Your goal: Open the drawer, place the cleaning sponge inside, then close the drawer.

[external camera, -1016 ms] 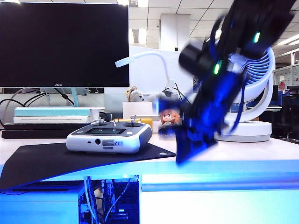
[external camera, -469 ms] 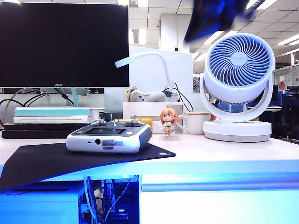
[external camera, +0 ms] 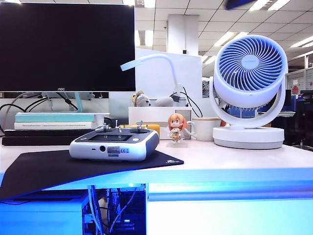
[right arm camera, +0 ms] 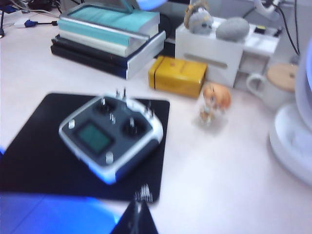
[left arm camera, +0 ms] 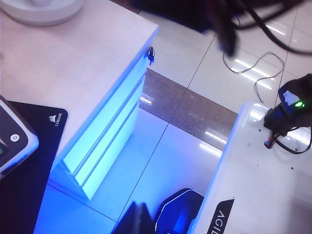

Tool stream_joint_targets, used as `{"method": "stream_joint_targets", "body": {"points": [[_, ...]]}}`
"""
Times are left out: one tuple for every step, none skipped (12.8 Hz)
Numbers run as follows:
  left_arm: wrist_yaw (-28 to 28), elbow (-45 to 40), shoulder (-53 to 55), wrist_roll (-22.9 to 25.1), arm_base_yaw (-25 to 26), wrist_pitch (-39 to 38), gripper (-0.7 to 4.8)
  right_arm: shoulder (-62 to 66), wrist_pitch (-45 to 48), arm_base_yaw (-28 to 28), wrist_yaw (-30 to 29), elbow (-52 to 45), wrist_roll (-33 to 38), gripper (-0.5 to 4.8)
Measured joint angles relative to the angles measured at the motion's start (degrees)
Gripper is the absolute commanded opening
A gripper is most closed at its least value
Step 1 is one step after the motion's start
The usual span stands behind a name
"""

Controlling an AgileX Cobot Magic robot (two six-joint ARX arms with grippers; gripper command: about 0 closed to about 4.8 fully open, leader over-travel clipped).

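Looking at a closed drawer [left arm camera: 105, 139]: flat, handle-less, glossy blue-lit front below the pale desk [left arm camera: 68, 73] edge, seen by the left wrist and exterior cameras. Sponge unseen. Left gripper [left arm camera: 139, 219] and right gripper [right arm camera: 137, 219]: dark tips pressed together, empty. Matte black mat [left arm camera: 29, 185] reads CORSAIR; monitor [external camera: 67, 46] AOC. Grey controller [right arm camera: 111, 139] sits on mat.
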Motion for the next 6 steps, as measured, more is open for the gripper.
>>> {"method": "stream_joint_targets", "body": {"points": [[0.00,0.00,-0.02,0.31,0.00,0.02,-0.06,-4.31,0.74,0.17,1.18,-4.26,0.02,-0.06],[0.00,0.00,0.00,0.63,0.00,0.04,-0.06,-15.61,4.98,0.15,5.66,-15.12,0.07,-0.06],[0.00,0.00,-0.02,0.63,0.00,0.02,-0.06,-25.18,5.03,0.15,8.26,-25.70,0.11,-0.06],[0.00,0.00,0.00,0.63,0.00,0.02,-0.06,-28.15,4.96,0.17,10.23,-29.40,0.37,-0.06],[0.02,0.00,-0.02,0.66,-0.02,-0.13,-0.06,-33.92,4.07,0.15,15.72,-34.86,1.44,-0.06],[0.02,0.00,-0.02,0.66,-0.02,-0.72,-0.06,-40.48,2.62,0.15,20.74,-39.39,1.79,-0.06]]}}
